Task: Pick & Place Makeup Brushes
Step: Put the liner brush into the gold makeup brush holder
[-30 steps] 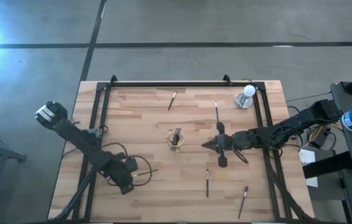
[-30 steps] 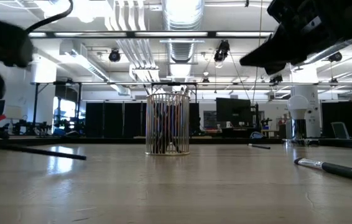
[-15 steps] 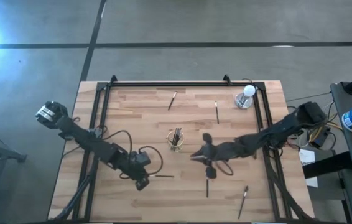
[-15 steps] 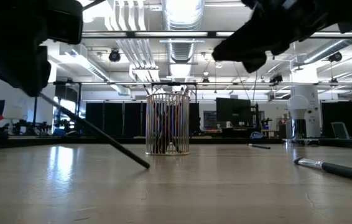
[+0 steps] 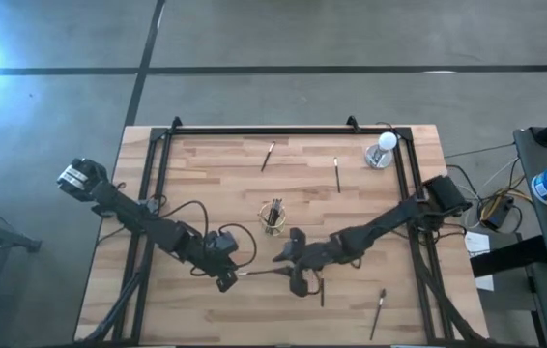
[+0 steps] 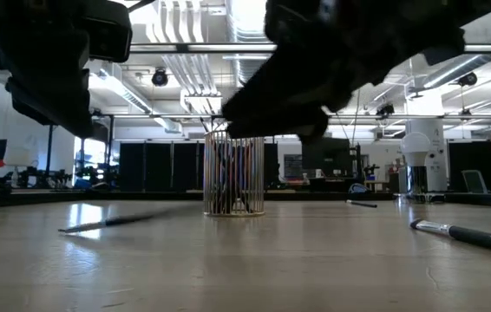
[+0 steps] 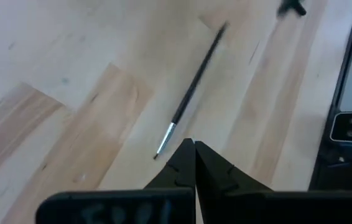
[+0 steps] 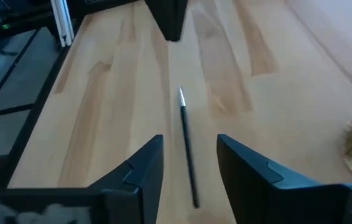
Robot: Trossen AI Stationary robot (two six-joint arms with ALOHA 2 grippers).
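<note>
1. The wooden tabletop (image 5: 206, 184) fills the middle of the high view, bounded by a dark metal frame (image 5: 273, 130) along its top edge and down both sides.
2. The left gripper (image 5: 227, 280) sits low and left of centre in the high view, its fingers (image 7: 191, 163) pressed together and holding nothing.
3. A makeup brush (image 5: 266, 273) lies flat on the tabletop just right of that gripper; in the left wrist view the same brush (image 7: 189, 99) lies just ahead of the closed fingertips, pale end nearest them.
4. The right gripper (image 5: 295, 269) is at the brush's other end, low centre in the high view, with its fingers (image 8: 145, 165) partly open on either side of the brush (image 8: 187, 140), not gripping it.
5. A wire cup (image 5: 273, 217) holding several brushes stands at the middle of the tabletop, just above both grippers, with bare wood around it.
6. Loose brushes lie near the edges: one (image 5: 268, 156) and another (image 5: 337, 174) toward the top, one (image 5: 378, 311) close to the bottom right edge, one (image 5: 322, 292) just below the right gripper.
7. A white round-topped object (image 5: 383, 149) stands at the upper right corner, against the frame.
8. The left half of the tabletop above the left arm is open wood.
</note>
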